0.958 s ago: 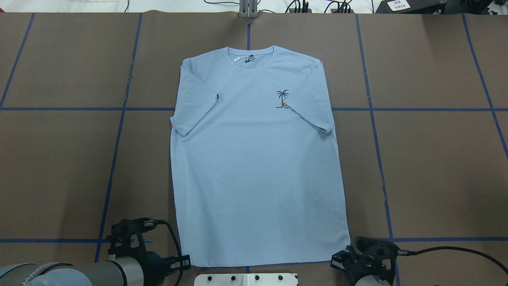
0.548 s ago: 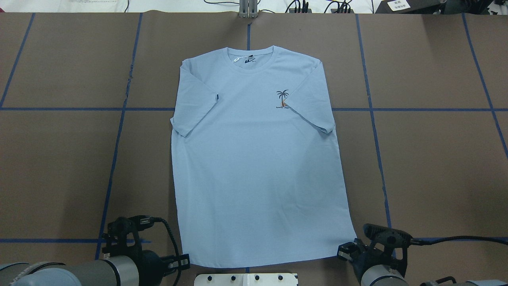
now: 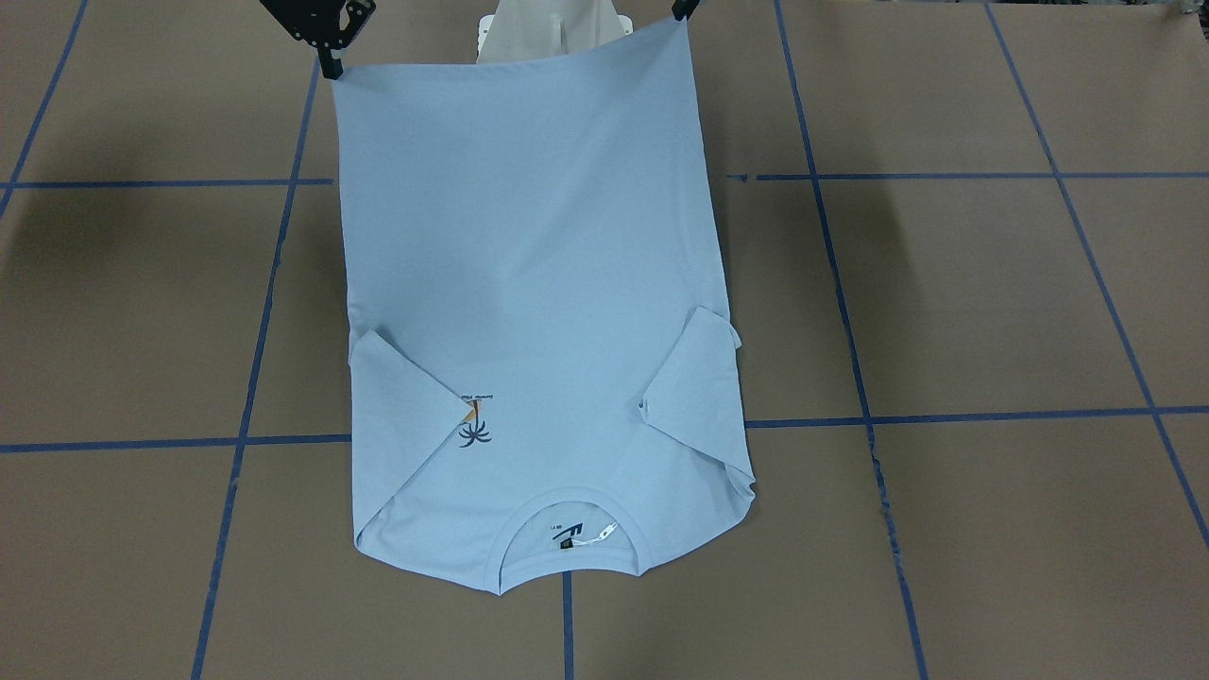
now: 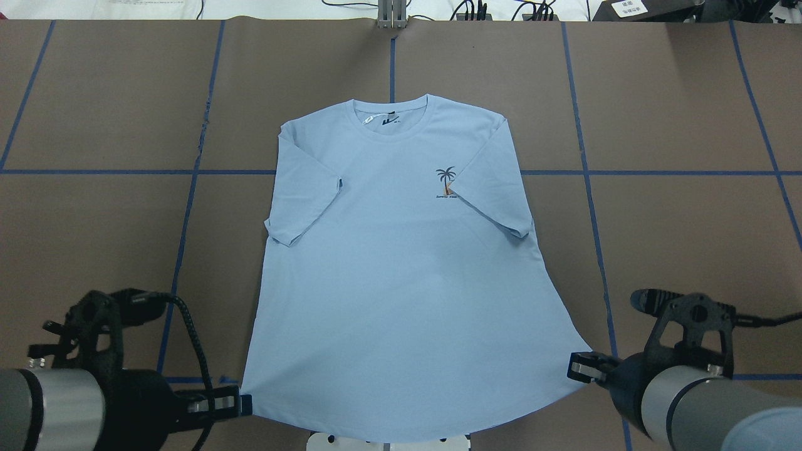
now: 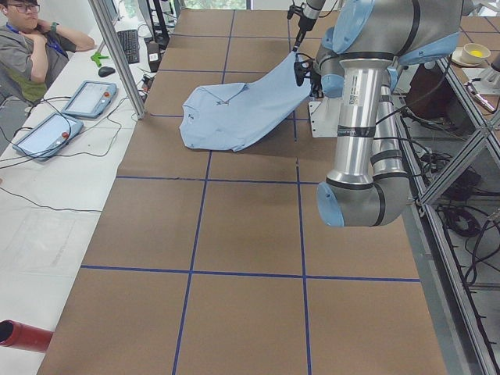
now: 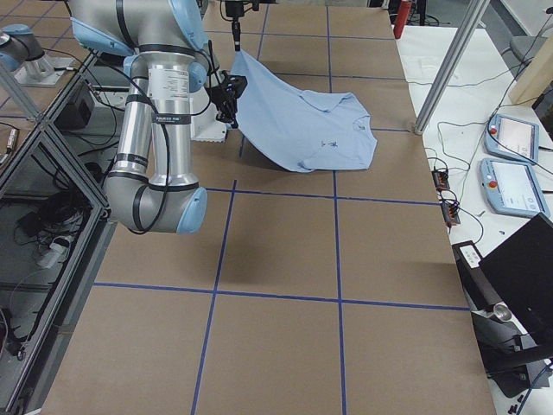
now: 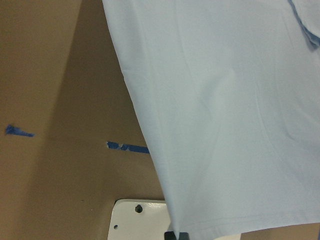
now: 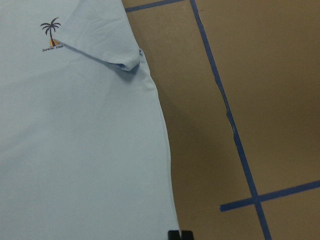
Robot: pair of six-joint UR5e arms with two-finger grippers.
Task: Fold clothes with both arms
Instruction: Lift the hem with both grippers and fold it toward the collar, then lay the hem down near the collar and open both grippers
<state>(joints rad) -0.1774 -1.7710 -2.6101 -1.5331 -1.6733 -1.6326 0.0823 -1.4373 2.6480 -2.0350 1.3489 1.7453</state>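
Where the light blue short-sleeved crew-neck T-shirt lies: face up in the middle of the brown paper-covered table, collar toward the far edge, hem toward the robot.
Far half: the collar, shoulders and chest rest flat on the table.
Near half: the side views show the hem raised off the table, the cloth sloping down from it to the chest.
Hem: it hangs in a shallow curve between the two held corners, over the white base plate.
Black two-finger left gripper: clamped on the hem corner on the robot's left.
Black two-finger right gripper: clamped on the opposite hem corner.
Sleeves: the one on the robot's left and the one on its right are both turned in over the body.
Small dark-and-orange palm print: on the chest, its edge touching the right sleeve's fold.
Dark label: inside the collar.
Blue tape lines: a grid across the paper, running under the shirt.
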